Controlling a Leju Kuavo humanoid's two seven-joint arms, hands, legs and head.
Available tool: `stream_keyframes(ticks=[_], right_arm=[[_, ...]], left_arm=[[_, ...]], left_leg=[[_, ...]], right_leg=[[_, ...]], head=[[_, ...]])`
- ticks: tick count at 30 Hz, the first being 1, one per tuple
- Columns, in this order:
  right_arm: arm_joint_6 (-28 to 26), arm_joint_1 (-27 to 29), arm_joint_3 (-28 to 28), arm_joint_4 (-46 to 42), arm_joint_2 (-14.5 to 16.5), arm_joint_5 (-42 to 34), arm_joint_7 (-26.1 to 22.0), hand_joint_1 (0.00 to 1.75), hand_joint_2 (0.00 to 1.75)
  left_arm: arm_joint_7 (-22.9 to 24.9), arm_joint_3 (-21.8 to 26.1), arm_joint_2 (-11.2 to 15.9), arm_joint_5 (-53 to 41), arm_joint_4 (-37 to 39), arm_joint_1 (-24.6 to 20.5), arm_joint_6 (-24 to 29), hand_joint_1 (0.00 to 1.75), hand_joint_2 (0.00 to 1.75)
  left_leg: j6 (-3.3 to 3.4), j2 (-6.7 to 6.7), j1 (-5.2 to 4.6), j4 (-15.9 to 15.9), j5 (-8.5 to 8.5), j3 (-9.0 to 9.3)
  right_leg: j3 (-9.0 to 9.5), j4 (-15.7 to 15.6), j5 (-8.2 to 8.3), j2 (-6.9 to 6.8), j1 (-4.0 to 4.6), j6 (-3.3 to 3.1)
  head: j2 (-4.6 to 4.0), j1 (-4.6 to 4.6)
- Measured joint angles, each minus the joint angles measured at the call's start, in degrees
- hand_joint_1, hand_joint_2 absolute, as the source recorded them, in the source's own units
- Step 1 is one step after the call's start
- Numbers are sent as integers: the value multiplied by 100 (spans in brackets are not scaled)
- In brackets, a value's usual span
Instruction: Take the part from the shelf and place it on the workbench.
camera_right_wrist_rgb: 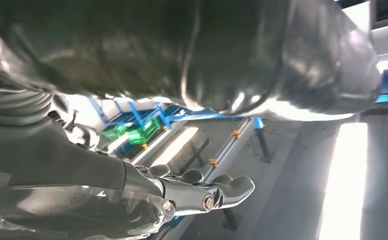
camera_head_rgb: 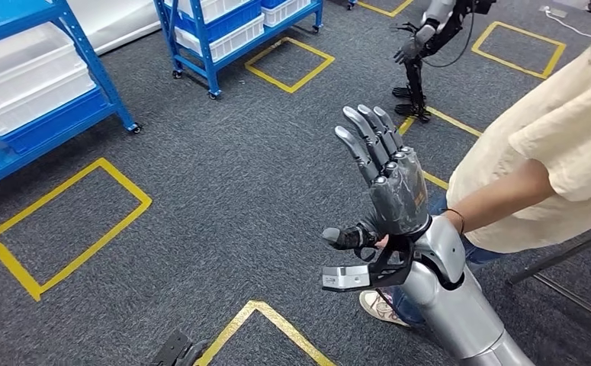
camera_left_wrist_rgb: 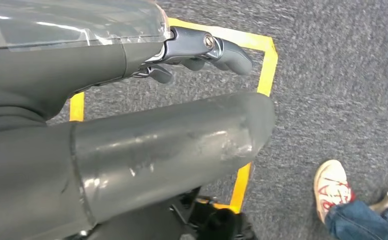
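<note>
My right hand (camera_head_rgb: pixel 387 191) is raised in front of me over the grey carpet, fingers spread and straight, with nothing in it. The right wrist view shows its fingers (camera_right_wrist_rgb: pixel 202 192) stretched out and bare. My left hand (camera_left_wrist_rgb: pixel 197 47) hangs low over the floor, its fingers loosely extended and holding nothing. A blue shelf (camera_head_rgb: pixel 86 57) with white bins (camera_head_rgb: pixel 25 84) stands at the far left, well away from both hands. I cannot make out a part on it.
A person in a cream shirt (camera_head_rgb: pixel 551 145) stands close on my right, a forearm (camera_head_rgb: pixel 505 198) reaching to my right wrist. Their shoe (camera_left_wrist_rgb: pixel 332 187) is below my right arm. A second blue shelf (camera_head_rgb: pixel 223 30), another robot (camera_head_rgb: pixel 425 46) and yellow tape squares (camera_head_rgb: pixel 63 229) lie ahead.
</note>
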Motion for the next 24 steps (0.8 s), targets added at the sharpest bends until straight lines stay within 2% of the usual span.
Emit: stream_keyframes(ticks=[1, 2, 3, 4, 5, 7, 8, 10, 11, 12, 13, 14, 15, 16, 18, 19, 20, 21, 23, 24], right_arm=[[-1, -2, 0, 0, 0, 0, 0, 0, 0], [-1, -6, 0, 0, 0, 0, 0, 0, 0], [-1, -8, 0, -1, 0, 0, 0, 0, 0], [-1, -11, 0, -1, 0, 1, 0, 0, 0], [-1, -12, 0, -1, 0, 1, 0, 0, 0], [-2, -14, 0, -1, -1, 2, 0, 0, 0], [-2, -16, 0, 0, -1, 2, 0, 0, 0], [-5, -20, 1, 0, -3, -1, 0, 0, 0], [-6, -17, 1, 3, -4, -3, 0, 0, 0], [-7, -11, 1, 10, -6, -9, 0, 0, 0], [-8, -3, 1, 21, -8, -19, 0, 0, 0], [-9, 6, 2, 35, -8, -29, 0, 0, 0], [-10, 13, 2, 48, -9, -39, -1, 0, 0], [-12, 16, 2, 59, -8, -45, -3, 0, 0], [-13, 17, 2, 70, -8, -51, -9, 0, 0], [-11, 16, 2, 75, -9, -57, -13, 0, 0], [-8, 16, 2, 83, -11, -67, -16, 0, 0], [-5, 16, 2, 93, -12, -79, -22, 0, 0], [0, 17, 2, 119, -13, -99, -31, 0, 0], [1, 16, 2, 132, -15, -103, -34, 0, 0]], left_arm=[[1, -1, -2, -4, 1, 1, 0, 0, 0], [1, -1, -8, -7, 1, -1, 0, 0, 0], [1, 0, -15, -7, 1, -7, 0, 0, 0], [2, 1, -22, -2, 2, -13, 0, 0, 0], [3, 1, -28, 2, 2, -15, 0, 0, 0], [8, 2, -33, 8, 3, -5, 0, 0, 0], [12, 3, -34, 8, 3, 4, 0, 0, 0], [23, 4, -36, 4, 4, -5, 0, 0, 0], [31, 4, -38, 3, 5, -21, 0, 0, 0], [40, 4, -40, 1, 5, -37, 0, 0, 0], [51, 4, -40, 1, 5, -45, 0, 0, 0], [61, 4, -41, 1, 5, -43, 0, 0, 0], [68, 4, -41, 1, 5, -36, 0, 0, 0], [72, 5, -40, 1, 5, -30, 0, 0, 0], [73, 8, -39, 4, 5, -35, 0, 0, 0], [72, 9, -39, 5, 5, -45, 0, 0, 0], [72, 10, -39, 6, 5, -52, 0, 0, 0], [72, 10, -39, 6, 5, -54, 0, 0, 0], [73, 11, -38, -1, 6, -46, 0, 0, 0], [73, 11, -38, -5, 6, -45, -2, 0, 0]], left_leg=[[-4, -77, -2, 11, -4, 3], [-9, -143, 3, 18, -8, 3], [-23, -206, 1, 31, -10, -10], [-48, -268, 11, 37, -4, -33], [-81, -326, 27, 37, 4, -58], [-167, -458, 53, 16, 28, -90], [-195, -412, 49, 33, 14, -97], [-233, -108, 27, 313, -161, -218], [-243, 92, 30, 625, -329, -359], [-261, 209, 39, 999, -511, -544], [-281, 262, 52, 1345, -649, -716], [-297, 288, 60, 1551, -698, -816], [-308, 305, 65, 1546, -642, -806], [-310, 334, 68, 1316, -496, -675], [-282, 521, 47, 541, -189, -234], [-250, 607, 26, 242, -106, -68], [-218, 660, 5, 78, -82, 18], [-187, 658, -18, 33, -99, 31], [-127, 526, -14, 7, -74, 32], [-97, 471, -8, -17, -61, 48]], right_leg=[[109, -309, 235, 48, 2, -26], [264, -707, 454, 172, 0, -56], [405, -1062, 607, 323, -5, -82], [500, -1303, 689, 441, -3, -97], [543, -1415, 699, 514, 5, -107], [578, -1466, 705, 419, 15, -132], [614, -1505, 717, 344, 10, -158], [686, -1585, 740, 179, -6, -214], [707, -1599, 738, 90, 8, -233], [711, -1598, 729, 6, 21, -250], [711, -1595, 720, -81, 32, -259], [710, -1592, 712, -163, 36, -261], [710, -1588, 704, -238, 38, -255], [714, -1581, 694, -310, 39, -246], [727, -1554, 656, -442, 52, -209], [732, -1539, 634, -496, 66, -184], [737, -1527, 616, -543, 81, -158], [742, -1523, 605, -590, 96, -132], [762, -1526, 579, -670, 94, -78], [759, -1485, 530, -621, 79, -47]], head=[[0, 0], [0, 0], [0, -1], [0, -1], [0, 0], [0, 2], [0, 3], [0, -3], [0, -4], [0, -7], [0, -6], [0, -7], [0, -7], [0, -7], [0, -7], [0, -3], [0, -1], [0, 2], [0, 2], [0, 3]])
